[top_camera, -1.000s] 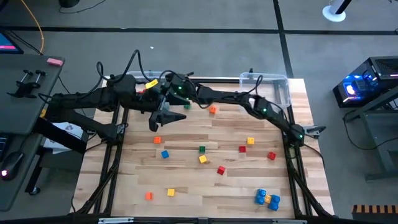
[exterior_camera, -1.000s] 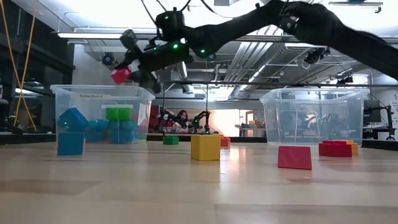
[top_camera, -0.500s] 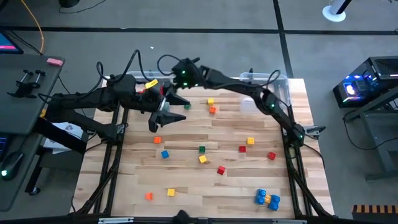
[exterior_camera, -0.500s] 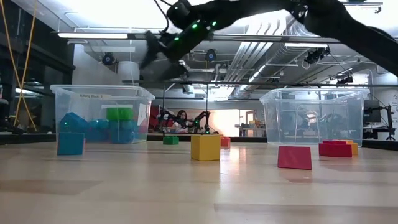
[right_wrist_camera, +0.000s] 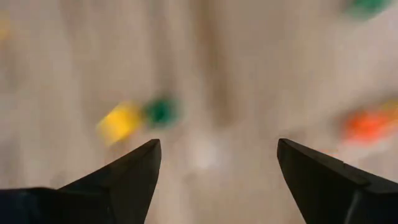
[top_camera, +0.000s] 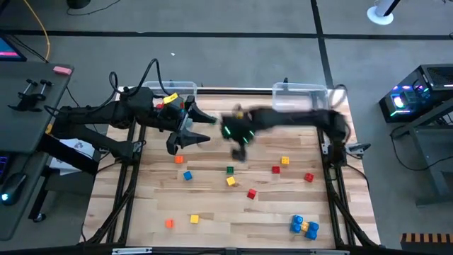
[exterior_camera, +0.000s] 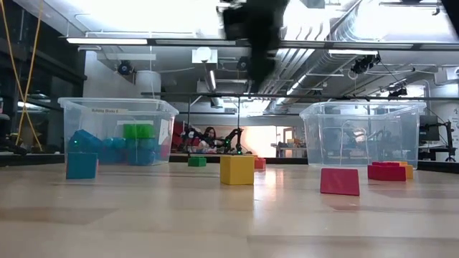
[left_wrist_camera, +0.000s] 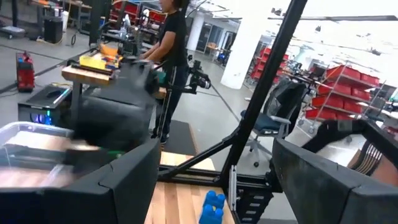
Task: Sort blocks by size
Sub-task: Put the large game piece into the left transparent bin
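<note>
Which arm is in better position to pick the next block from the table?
Right, probably. The right gripper is open, empty and over the loose blocks; the left gripper waits near the left bin.

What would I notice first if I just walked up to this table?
Probably the right gripper, fingers wide open, hanging empty over the middle of the wooden table. Small coloured plastic blocks lie scattered below it. At the table's back left corner, a clear plastic bin holds blue and green blocks.
</note>
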Available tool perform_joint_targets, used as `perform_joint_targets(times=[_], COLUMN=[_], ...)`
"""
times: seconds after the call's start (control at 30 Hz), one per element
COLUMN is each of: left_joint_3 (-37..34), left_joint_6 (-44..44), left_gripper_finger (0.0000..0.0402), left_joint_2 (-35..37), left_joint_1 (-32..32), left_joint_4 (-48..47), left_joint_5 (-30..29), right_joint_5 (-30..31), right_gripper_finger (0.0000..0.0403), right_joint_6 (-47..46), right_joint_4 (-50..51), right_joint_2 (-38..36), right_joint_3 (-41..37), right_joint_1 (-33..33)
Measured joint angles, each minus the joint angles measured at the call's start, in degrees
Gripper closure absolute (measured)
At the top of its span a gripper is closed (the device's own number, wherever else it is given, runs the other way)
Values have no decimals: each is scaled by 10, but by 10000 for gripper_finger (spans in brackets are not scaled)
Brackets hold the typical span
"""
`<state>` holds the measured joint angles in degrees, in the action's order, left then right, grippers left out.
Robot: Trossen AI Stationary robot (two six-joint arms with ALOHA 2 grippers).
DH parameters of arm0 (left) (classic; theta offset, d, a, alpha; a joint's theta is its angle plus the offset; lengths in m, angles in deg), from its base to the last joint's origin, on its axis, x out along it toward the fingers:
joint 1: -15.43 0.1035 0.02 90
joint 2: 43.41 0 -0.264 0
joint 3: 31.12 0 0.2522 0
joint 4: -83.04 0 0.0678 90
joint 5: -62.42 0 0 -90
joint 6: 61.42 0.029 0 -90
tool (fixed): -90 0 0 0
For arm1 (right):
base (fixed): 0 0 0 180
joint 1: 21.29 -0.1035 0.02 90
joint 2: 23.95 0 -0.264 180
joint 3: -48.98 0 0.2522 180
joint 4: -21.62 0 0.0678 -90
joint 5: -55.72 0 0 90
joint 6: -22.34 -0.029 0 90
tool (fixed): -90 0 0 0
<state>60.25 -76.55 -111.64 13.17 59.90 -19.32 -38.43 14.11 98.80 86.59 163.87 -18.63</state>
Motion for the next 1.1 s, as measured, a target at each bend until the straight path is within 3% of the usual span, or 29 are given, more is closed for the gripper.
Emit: perform_joint_targets(times=[0.2,0.27,0.37,0.43,0.57,0.7,0.83,0.97,1.1], left_joint_3=[0,0,0,0,-1,-1,-1,0,0], left_joint_6=[10,9,8,-5,-45,-49,-52,-52,-71], left_gripper_finger=[106,106,106,106,106,106,106,106,106], left_joint_2=[-14,-41,-106,-160,-242,-277,-283,-282,-288], left_joint_1=[-5,-4,12,18,19,-12,-49,-62,-38], left_joint_4=[-16,-14,-15,-40,-105,-130,-131,-132,-157], left_joint_5=[-16,-45,-22,3,16,39,2,-66,-104], right_joint_5=[-5,-2,54,98,122,80,-29,-105,-91], right_gripper_finger=[87,87,87,87,87,87,87,87,87], right_joint_6=[-211,-298,-373,-365,-279,-291,-448,-707,-934], right_joint_4=[-24,-27,-39,-40,-39,-35,-31,-40,-91], right_joint_2=[-221,-298,-375,-413,-431,-424,-416,-415,-414], right_joint_3=[-338,-404,-466,-489,-505,-505,-505,-505,-505], right_joint_1=[-111,-137,-166,-178,-181,-180,-206,-279,-380])
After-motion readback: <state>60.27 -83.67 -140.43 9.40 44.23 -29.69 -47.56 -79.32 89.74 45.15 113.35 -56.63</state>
